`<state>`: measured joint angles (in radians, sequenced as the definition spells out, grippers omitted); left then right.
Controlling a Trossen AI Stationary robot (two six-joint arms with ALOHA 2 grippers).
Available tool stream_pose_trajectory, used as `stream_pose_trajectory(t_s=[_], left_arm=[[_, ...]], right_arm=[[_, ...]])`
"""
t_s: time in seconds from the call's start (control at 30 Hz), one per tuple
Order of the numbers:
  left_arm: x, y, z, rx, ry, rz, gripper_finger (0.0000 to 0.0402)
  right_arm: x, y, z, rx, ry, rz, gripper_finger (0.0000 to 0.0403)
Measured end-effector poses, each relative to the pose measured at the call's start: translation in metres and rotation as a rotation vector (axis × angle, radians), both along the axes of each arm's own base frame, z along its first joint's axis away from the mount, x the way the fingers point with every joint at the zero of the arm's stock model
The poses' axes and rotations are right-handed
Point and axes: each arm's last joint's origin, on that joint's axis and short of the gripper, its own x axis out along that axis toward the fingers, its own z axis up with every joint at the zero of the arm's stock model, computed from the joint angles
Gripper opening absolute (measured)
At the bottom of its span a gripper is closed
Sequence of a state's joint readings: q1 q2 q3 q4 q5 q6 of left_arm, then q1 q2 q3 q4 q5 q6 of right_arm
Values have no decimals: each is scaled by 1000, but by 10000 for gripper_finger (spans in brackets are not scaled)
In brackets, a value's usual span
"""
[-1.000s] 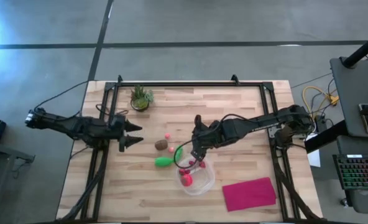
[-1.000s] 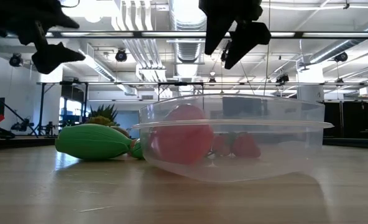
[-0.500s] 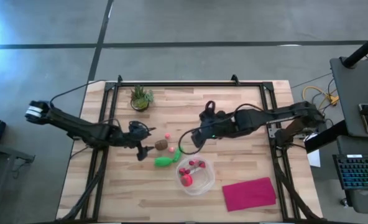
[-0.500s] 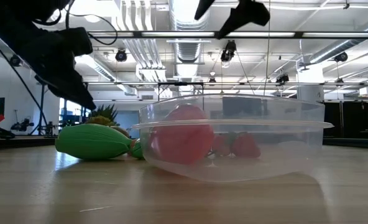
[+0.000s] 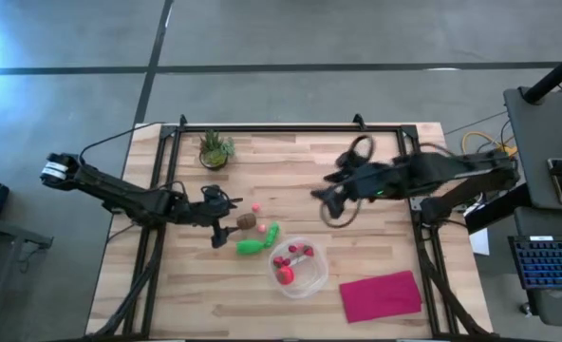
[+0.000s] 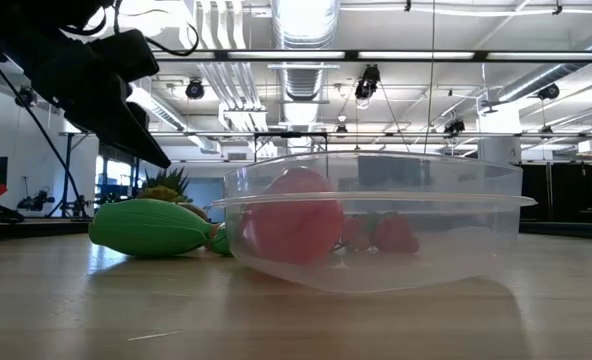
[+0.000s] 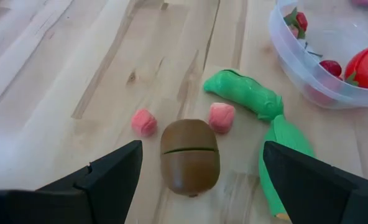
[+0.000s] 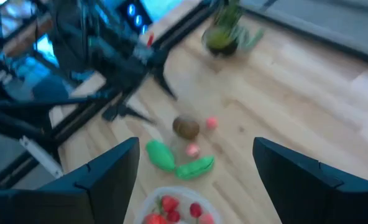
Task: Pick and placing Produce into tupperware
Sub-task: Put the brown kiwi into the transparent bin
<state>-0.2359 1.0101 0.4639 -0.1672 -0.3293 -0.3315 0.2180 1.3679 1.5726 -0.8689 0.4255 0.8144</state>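
Note:
The round clear tupperware (image 5: pixel 298 269) sits near the table's front middle with a red-pink piece (image 6: pixel 296 215) and small red bits inside. A brown oval (image 7: pixel 190 155), two pink bits (image 7: pixel 144 122) (image 7: pixel 221 117) and two green pieces (image 7: pixel 243 93) (image 5: pixel 251 247) lie on the wood to its left. My left gripper (image 5: pixel 226 220) is open just left of the brown oval, which shows between its fingers in the left wrist view (image 7: pixel 201 149); it stays above the table (image 6: pixel 106 90). My right gripper (image 5: pixel 324 201) is open, empty and raised, right of the produce.
A small potted plant (image 5: pixel 215 149) stands at the far left of the table. A flat magenta cloth (image 5: pixel 381 294) lies at the front right. Bare wood shows between the cloth and the right arm.
My left gripper has gone toward the table's right edge and come down close to the brown oval. My right gripper has risen from above the tupperware and drawn back toward the right edge. The produce and the tupperware have stayed where they were.

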Motion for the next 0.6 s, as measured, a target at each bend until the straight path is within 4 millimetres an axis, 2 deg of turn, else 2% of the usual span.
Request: stream_pose_trajectory(t_s=[0.17,0.3,0.43,0.6], left_arm=[[3,-1,-4,4,19,2,320],[6,-2,-11,13,58,1,320],[12,-3,-15,11,59,3,320],[19,-4,-15,-11,13,14,320]], right_arm=[[-34,-10,21,9,-71,-47,303],[-49,-1,31,-106,-108,112,305],[-46,8,18,-92,-137,266,310],[-34,15,-23,-48,-273,467,307]])
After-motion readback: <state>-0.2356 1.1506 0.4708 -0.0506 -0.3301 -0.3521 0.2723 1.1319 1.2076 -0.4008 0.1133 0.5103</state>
